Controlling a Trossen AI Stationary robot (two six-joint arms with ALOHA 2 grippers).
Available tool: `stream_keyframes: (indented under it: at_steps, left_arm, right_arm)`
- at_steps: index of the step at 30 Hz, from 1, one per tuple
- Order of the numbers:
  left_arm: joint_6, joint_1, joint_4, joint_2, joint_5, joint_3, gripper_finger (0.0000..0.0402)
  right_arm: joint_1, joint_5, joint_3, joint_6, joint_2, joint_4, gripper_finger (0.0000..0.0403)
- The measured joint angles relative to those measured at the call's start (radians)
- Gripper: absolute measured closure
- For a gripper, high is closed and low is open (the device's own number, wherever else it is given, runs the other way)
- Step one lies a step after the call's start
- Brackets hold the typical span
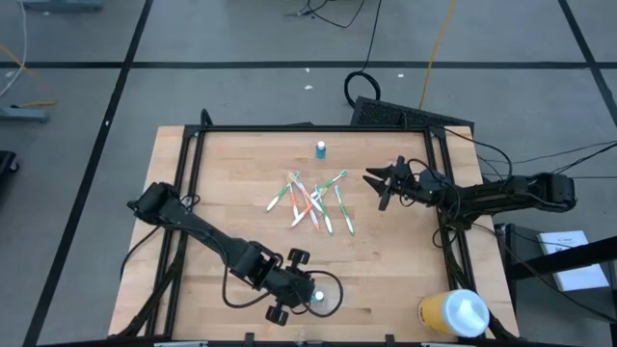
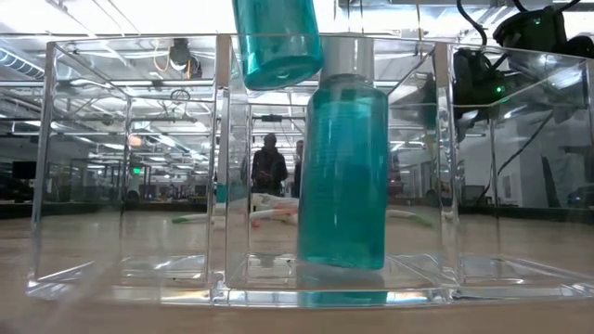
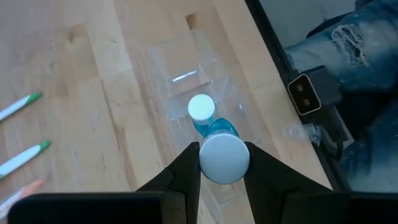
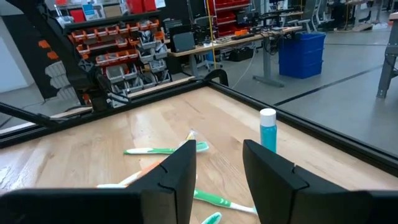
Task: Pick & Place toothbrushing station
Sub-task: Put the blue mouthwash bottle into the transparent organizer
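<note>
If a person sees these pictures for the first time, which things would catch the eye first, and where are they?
Probably the teal bottle standing in the middle compartment of the clear holder at the table's near edge, with the left gripper holding a second bottle by its white cap just above it. Next, the scattered toothbrushes at the table's middle, and the right gripper waiting open beside them.

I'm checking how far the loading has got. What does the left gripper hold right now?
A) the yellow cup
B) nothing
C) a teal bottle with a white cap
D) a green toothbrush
C: the left gripper pinches a teal bottle with a white cap above the clear holder, where another bottle stands.
</note>
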Motion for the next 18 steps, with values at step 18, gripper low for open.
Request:
stream_keyframes:
  at_steps: [18]
  left_arm:
    - [0.058,0.001,0.031,0.008,0.05,-0.026,0.0304]
  right_arm:
    - [0.0,0.0,0.0,0.0,0.0,-0.007,0.028]
